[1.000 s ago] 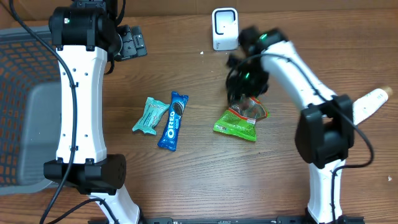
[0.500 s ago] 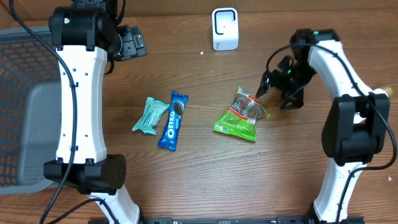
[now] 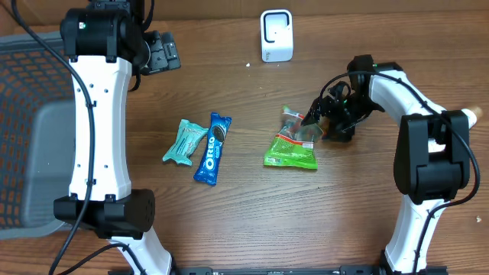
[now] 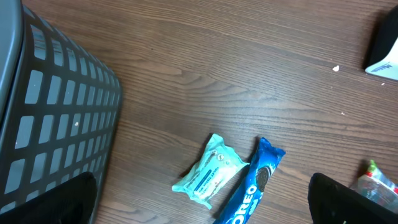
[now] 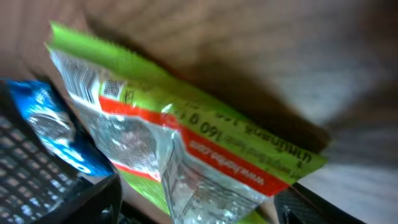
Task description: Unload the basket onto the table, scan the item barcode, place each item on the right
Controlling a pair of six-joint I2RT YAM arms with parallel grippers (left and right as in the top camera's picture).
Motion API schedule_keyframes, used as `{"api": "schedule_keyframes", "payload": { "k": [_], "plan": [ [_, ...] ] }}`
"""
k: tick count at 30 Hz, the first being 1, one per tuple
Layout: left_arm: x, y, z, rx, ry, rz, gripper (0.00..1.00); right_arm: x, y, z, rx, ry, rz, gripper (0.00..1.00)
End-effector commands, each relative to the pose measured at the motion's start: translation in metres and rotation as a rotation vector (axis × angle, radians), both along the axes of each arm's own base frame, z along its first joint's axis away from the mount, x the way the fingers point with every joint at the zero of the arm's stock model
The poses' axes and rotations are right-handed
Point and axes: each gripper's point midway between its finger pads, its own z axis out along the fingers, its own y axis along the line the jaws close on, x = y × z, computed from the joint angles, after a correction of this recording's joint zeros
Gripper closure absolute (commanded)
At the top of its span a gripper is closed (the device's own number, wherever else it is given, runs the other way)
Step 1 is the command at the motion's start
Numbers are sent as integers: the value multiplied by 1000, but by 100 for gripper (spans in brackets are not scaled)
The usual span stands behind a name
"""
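A green and red snack bag (image 3: 293, 147) lies on the wooden table, right of centre. My right gripper (image 3: 319, 121) is low at its upper right end. In the right wrist view the bag (image 5: 186, 143) fills the space between the dark fingers (image 5: 81, 199), which stand wide on either side of it; the gripper (image 5: 199, 208) is open. A barcode (image 5: 78, 78) shows near the bag's crimped edge. The white scanner (image 3: 276, 36) stands at the back. My left gripper (image 3: 157, 52) hangs high at the back left, open (image 4: 205, 202) and holding nothing.
A blue Oreo pack (image 3: 213, 147) and a teal packet (image 3: 184, 141) lie side by side left of centre, also in the left wrist view (image 4: 252, 190). A dark mesh basket (image 3: 27, 84) fills the left edge. A white bottle (image 3: 457, 122) lies at the far right.
My right gripper swung away from the bag to the right, then came back down to its upper right end. The bag has shifted and turned slightly. The left arm has not moved.
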Motion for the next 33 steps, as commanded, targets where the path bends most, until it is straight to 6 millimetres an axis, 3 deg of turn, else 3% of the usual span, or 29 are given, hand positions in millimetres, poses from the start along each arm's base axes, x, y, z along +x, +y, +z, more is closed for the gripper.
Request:
{"api": "schedule_keyframes", "payload": {
  "k": [1, 6, 9, 15, 19, 22, 29, 33],
  "plan": [
    [0, 2, 0, 18, 4, -10, 0, 13, 8, 6, 52, -63, -25, 22],
    [0, 2, 0, 18, 3, -10, 0, 49, 11, 10, 67, -328, 82, 19],
    [0, 2, 0, 18, 3, -10, 0, 53, 10, 11, 67, -389, 131, 19],
    [0, 2, 0, 18, 3, -10, 1, 34, 11, 8, 72, -449, 320, 18],
    [0, 2, 0, 18, 3, -10, 0, 20, 24, 6, 78, -423, 376, 17],
    [0, 2, 0, 18, 3, -10, 1, 10, 34, 0, 39, -401, 424, 11],
    [0, 2, 0, 18, 3, -10, 0, -4, 42, -23, -199, -352, 512, 10],
    [0, 2, 0, 18, 4, -10, 0, -6, 28, -49, -429, -338, 546, 16]
  ]
}}
